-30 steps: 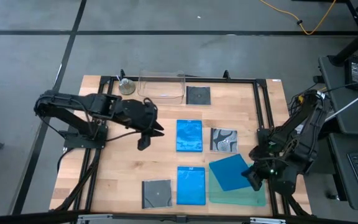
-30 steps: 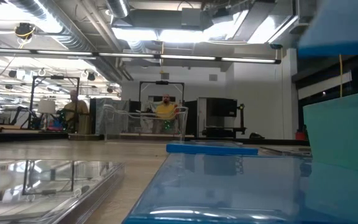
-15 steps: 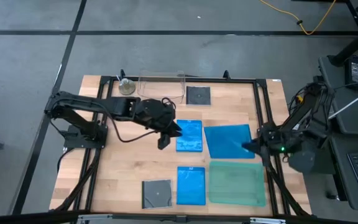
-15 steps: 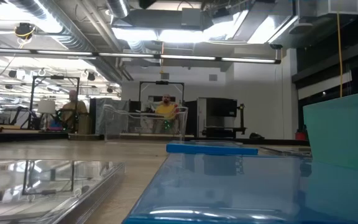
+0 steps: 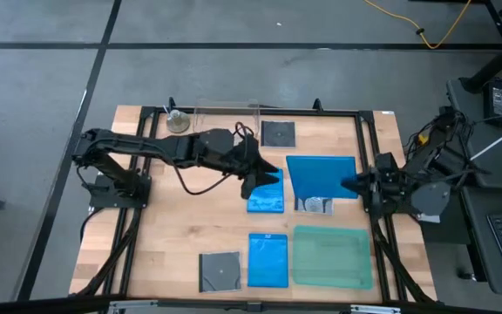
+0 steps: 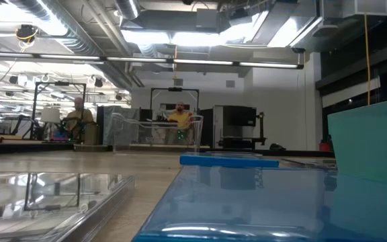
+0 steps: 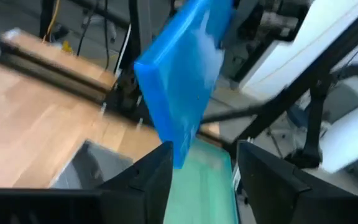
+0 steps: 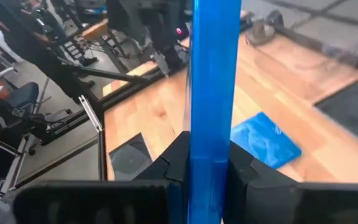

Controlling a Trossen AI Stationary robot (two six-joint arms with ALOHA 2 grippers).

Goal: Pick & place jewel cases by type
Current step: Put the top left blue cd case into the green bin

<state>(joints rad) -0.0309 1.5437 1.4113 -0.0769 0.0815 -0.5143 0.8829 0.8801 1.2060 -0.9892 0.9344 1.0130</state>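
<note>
My right gripper (image 5: 356, 185) is shut on a bright blue jewel case (image 5: 321, 178), held over the black-and-white patterned case (image 5: 316, 206). My left gripper (image 5: 256, 180) stands open above a second blue case (image 5: 267, 194) that lies flat on the table. In the left wrist view the held blue case (image 7: 185, 81) shows ahead of my open left fingers (image 7: 157, 180). A third blue case (image 5: 267, 260) and a dark square case (image 5: 220, 270) lie flat near the front edge. Another dark case (image 5: 277, 133) lies at the far edge. My right gripper pinches the blue case's right-hand edge (image 8: 211, 146) between its two fingers (image 8: 178, 155). The fingers come about level from the table's right side. The case reaches away from them toward the table's middle, lifted clear and tilted.
A green translucent tray (image 5: 332, 256) lies at the front right. A clear tub (image 5: 227, 122) and a small round object (image 5: 178, 122) stand at the far edge. A black frame (image 5: 369, 148) runs around the table. People sit in the room beyond (image 6: 179, 117).
My right gripper has lifted the blue case off the green tray and carried it toward the far edge, turning it, so it now hangs over the patterned case. My left gripper has travelled toward the table's right, reaching over the middle blue case.
</note>
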